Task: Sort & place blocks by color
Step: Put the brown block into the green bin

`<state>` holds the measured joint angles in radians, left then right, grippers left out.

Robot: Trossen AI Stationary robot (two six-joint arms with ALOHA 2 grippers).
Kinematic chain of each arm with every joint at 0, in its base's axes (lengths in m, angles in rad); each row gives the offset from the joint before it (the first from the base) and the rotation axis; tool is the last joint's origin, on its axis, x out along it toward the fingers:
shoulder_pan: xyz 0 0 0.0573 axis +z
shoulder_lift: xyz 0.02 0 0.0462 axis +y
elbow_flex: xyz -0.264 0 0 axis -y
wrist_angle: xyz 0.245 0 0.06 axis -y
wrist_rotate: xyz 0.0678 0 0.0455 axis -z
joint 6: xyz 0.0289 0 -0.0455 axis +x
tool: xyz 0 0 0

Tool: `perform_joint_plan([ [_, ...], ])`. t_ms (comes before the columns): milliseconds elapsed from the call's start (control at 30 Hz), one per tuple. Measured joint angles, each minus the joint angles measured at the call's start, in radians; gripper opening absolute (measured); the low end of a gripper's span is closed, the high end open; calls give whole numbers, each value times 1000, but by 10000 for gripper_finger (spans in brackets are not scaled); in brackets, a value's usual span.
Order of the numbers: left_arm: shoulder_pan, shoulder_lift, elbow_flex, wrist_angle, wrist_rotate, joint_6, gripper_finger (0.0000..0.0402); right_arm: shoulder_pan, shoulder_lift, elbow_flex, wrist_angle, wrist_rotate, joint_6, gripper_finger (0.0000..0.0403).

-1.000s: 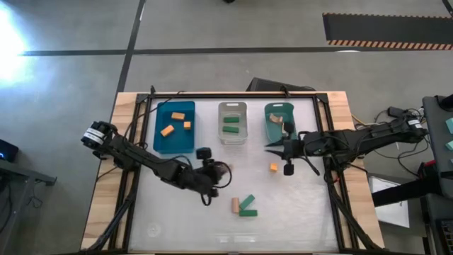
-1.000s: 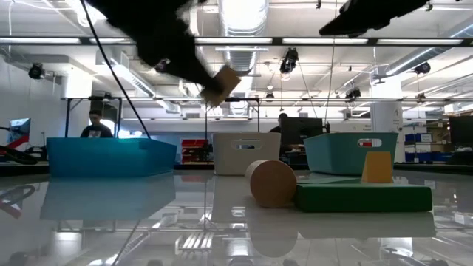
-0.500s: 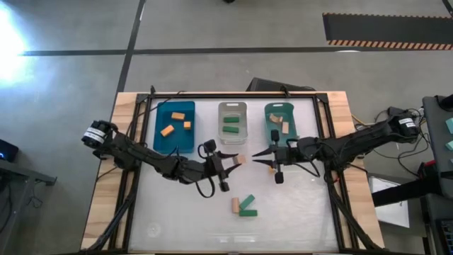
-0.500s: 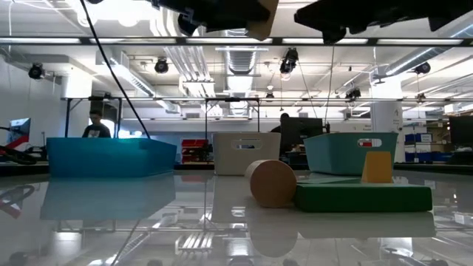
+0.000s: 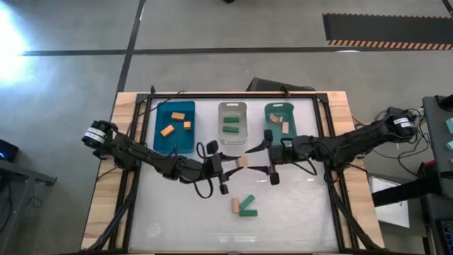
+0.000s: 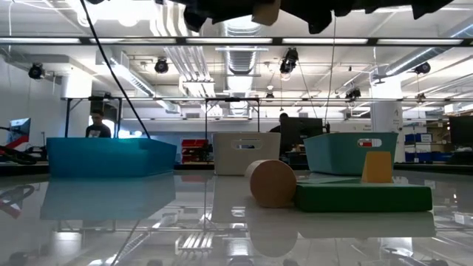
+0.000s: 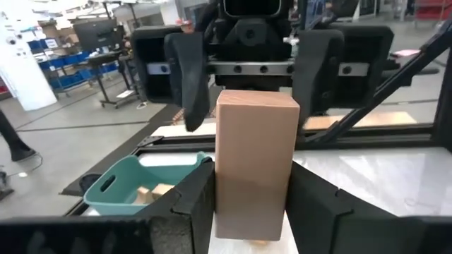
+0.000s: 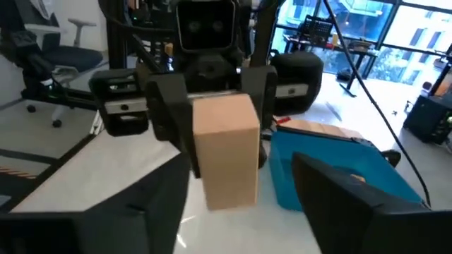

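A tan block (image 5: 243,162) hangs in the air over the table's middle, with my left gripper (image 5: 232,165) shut on it. My right gripper (image 5: 255,160) faces it from the right, open. Its two fingers (image 7: 187,77) stand either side of the block's free end, apart from it. On the table lie a tan round-ended block (image 5: 235,205), two green blocks (image 5: 248,207) and an orange block (image 6: 377,168). The blue bin (image 5: 160,138) holds orange blocks, the clear bin (image 5: 232,139) green ones, the teal bin (image 5: 272,122) tan ones. My left gripper pinches the tan block between its two fingers (image 7: 191,204), on two opposite long sides at the end nearest the gripper (image 7: 247,212). The fingers reach level from the table's left and lie along the block. The block is lifted clear and sticks out level toward the right gripper.
The three bins stand in a row along the far side of the table. The loose blocks lie near the middle, toward the near edge. A black frame (image 5: 322,142) borders the table. A person (image 6: 94,125) shows in the room behind.
My left gripper has risen and tipped from slanting down to level, carrying the tan block toward the table's right. My right gripper has moved toward the table's left, up to the block, and has opened around its free end.
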<state>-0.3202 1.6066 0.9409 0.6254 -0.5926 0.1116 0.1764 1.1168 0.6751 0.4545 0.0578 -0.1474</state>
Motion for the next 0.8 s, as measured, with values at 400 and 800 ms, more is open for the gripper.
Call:
perform_joint_plan([
  [400,7,3,-1,35,0,4,127,0,80,102,2,-79,-37,262],
  [800,6,3,0,45,8,0,132,0,74,103,-6,-35,-57,119],
])
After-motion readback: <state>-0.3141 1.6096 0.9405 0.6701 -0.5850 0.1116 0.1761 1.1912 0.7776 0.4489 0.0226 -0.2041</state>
